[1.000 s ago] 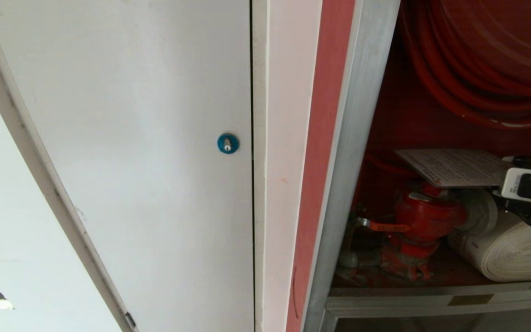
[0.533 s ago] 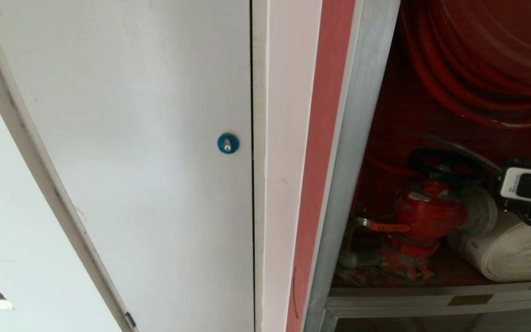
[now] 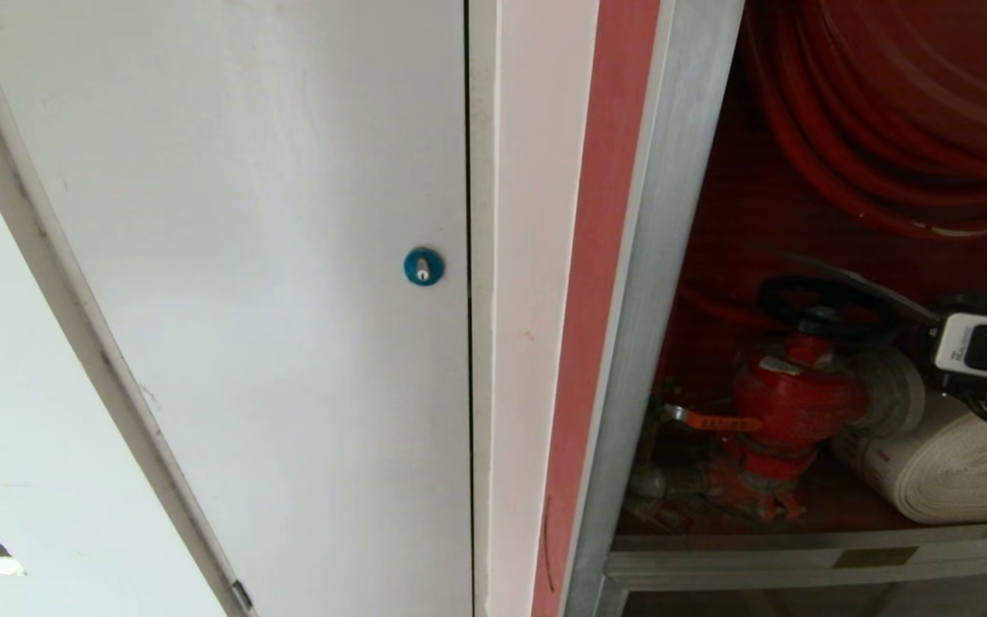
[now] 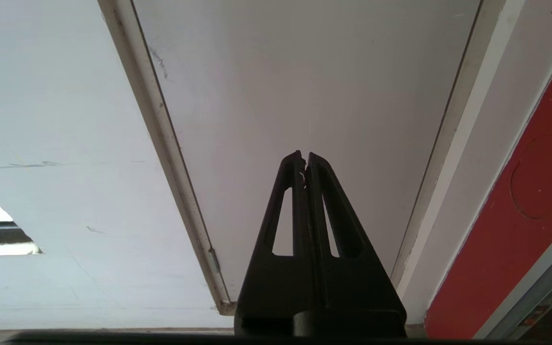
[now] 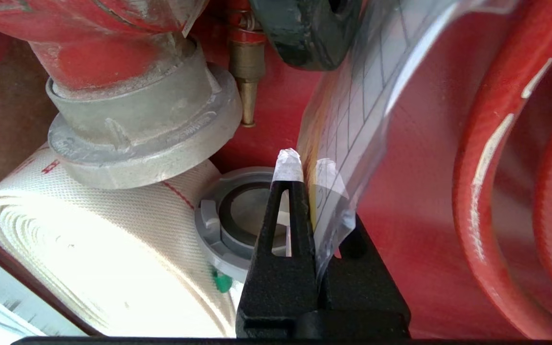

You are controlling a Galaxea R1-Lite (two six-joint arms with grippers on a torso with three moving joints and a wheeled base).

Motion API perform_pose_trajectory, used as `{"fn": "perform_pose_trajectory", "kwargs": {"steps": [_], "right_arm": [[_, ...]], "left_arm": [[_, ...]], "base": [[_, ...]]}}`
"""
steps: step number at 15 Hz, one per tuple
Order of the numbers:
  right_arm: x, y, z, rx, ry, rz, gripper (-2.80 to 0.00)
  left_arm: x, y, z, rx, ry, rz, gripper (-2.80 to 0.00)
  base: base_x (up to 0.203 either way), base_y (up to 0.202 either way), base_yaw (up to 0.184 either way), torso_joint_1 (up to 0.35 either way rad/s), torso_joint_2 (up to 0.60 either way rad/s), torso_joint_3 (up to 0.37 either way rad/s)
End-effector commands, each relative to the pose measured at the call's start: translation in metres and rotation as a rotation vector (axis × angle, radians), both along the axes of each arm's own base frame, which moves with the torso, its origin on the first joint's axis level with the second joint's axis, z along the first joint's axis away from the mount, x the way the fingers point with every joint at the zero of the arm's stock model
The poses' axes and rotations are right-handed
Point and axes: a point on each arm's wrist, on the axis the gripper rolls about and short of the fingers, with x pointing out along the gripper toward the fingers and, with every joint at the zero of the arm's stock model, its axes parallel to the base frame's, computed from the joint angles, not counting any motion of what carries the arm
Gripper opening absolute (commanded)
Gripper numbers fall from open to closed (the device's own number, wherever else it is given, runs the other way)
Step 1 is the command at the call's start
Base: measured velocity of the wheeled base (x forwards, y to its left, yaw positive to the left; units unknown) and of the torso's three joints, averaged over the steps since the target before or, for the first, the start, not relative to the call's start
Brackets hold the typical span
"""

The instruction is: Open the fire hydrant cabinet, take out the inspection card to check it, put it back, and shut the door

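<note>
The left gripper [image 4: 304, 158] is matte black, with two long tapering fingers [image 4: 288, 201], each pierced by a narrow triangular slot, rising from a broad black base. The right gripper [image 5: 301, 167] has the same black slotted build, its fingertips [image 5: 288, 165] wrapped in white tape. In the head view, a white-and-black box with a looping black cable sits on the right wrist [image 3: 986, 351].

Cabinet interior [image 3: 742, 223] is deep red with a red hose reel [image 3: 888, 111] and red valve [image 3: 789, 403] topped by a black handwheel [image 3: 819, 300], the rolled hose [image 3: 956, 471] is off-white woven, the inspection card [image 5: 367, 96] shows a black grid on clear-white, and the neighbouring door [image 3: 245, 257] is plain white with a blue lock [image 3: 423, 266].
</note>
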Motion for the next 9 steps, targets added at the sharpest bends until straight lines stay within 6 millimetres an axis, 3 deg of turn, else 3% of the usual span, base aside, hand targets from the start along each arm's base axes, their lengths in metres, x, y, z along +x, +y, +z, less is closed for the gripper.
{"fn": "perform_pose_trajectory", "kwargs": {"steps": [1,9], "right_arm": [[-0.006,0.002,0.003,-0.014,-0.014,0.002,-2.80],[-0.040,0.011,0.013,-0.078,-0.153,-0.040,-2.80]], "left_arm": [[0.000,0.000,-0.002,0.000,0.006,0.000,-2.80],[0.001,0.000,-0.002,0.000,0.007,0.000,-2.80]], "base": [[0.000,0.000,0.000,0.000,0.00,0.000],[0.000,0.000,0.000,0.000,0.00,0.000]]}}
